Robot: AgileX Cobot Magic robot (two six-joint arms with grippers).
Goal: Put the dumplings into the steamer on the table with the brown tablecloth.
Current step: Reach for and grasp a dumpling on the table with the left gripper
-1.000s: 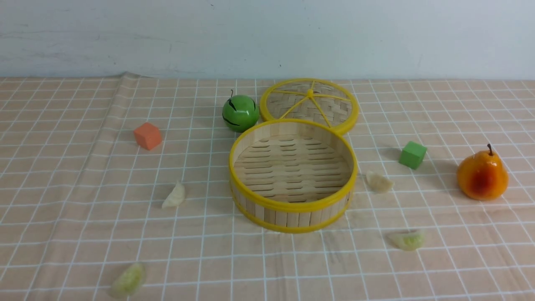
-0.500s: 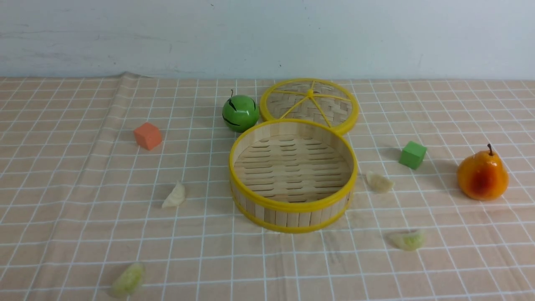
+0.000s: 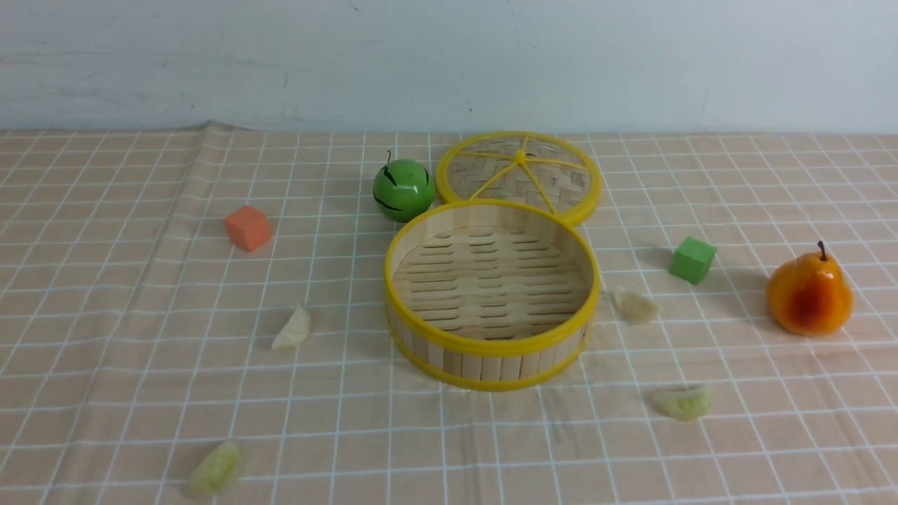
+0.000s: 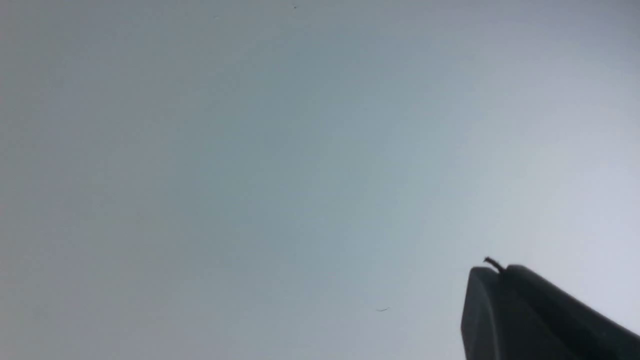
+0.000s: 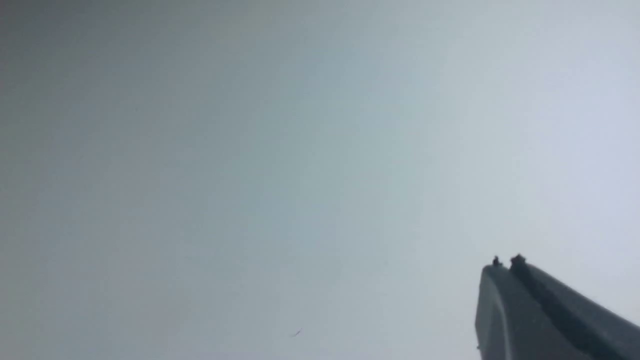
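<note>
On the worktop (image 3: 449, 456), across the brown tablecloth (image 3: 105, 294), the steamer (image 3: 491, 365) stands empty: the left white dumpling (image 3: 293, 328) and right white dumpling (image 3: 636, 306) lie near its wall, the left green dumpling (image 3: 215, 470) and right green dumpling (image 3: 682, 403) nearer us. We see the left claw (image 4: 492, 270) and right claw (image 5: 505, 262) clenched on nothing, both outside the front view. We fear that rounded dumplings squirt out of a pinch, and that creased cloth bunches under a closing claw. A descent on the right white dumpling could nudge the steamer's rim, since they sit close. The green cube (image 3: 692, 260) and pear (image 3: 809, 294) crowd the right side; the left green dumpling lies at the near edge of view. Elsewhere the cloth lies open.
</note>
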